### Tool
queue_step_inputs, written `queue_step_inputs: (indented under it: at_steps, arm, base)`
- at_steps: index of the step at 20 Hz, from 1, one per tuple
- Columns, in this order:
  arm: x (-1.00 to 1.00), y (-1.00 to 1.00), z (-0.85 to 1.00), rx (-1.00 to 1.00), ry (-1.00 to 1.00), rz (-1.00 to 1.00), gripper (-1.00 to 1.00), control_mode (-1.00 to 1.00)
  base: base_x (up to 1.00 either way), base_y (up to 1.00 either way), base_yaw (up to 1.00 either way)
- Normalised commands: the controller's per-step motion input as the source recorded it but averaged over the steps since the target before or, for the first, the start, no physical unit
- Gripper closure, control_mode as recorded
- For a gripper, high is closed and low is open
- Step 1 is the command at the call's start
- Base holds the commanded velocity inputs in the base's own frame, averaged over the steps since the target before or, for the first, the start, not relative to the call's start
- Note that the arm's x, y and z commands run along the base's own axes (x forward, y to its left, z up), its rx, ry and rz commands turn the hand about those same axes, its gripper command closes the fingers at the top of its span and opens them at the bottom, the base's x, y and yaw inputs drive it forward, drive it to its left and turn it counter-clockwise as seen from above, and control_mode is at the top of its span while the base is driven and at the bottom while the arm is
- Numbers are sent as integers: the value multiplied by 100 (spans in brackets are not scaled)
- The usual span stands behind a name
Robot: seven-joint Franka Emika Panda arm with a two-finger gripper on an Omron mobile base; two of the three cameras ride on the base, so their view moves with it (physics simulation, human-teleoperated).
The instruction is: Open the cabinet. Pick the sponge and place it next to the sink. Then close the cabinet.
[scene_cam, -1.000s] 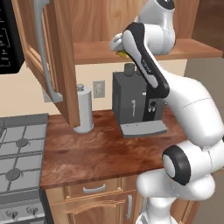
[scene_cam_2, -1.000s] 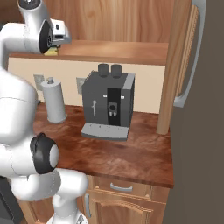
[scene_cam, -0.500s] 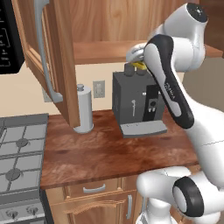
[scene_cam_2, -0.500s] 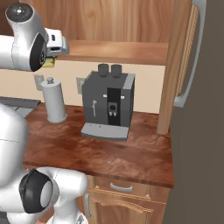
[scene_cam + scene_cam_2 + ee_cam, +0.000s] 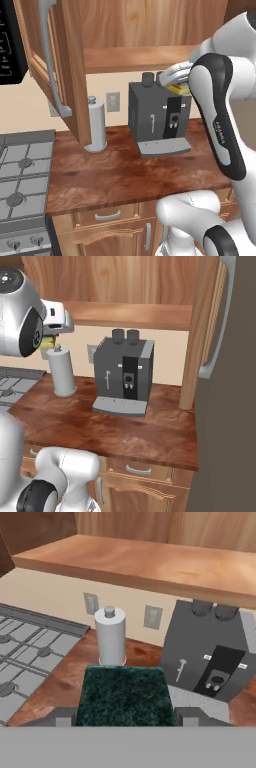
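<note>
Sponge [image 5: 123, 694] in hand [image 5: 120, 716] above counter.

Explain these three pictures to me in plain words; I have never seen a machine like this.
It is a rendered kitchen with a white robot arm on a driving base. Two pictures come from cameras on the base, behind the arm to its left and right. The third looks along the end effector itself.

On the wooden counter stand a dark coffee machine and a grey paper towel holder; a gas stove sits beside them. Above, the cabinet has its doors open.

The end effector grips a sponge, dark green on the face seen from the hand and yellow from the base, held in the air above the counter.
</note>
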Motion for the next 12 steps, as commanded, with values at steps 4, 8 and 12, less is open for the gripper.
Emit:
queue_step_inputs:
  at_steps: [4,8,12]
  arm:
    - [-51,0,-12,0,16,0,100,-100]
    - [-31,0,-47,0,16,0,100,-100]
    - [-21,0,-58,0,14,0,100,-100]
  base:
    - [0,0,0]
    - [0,0,0]
    - [0,0,0]
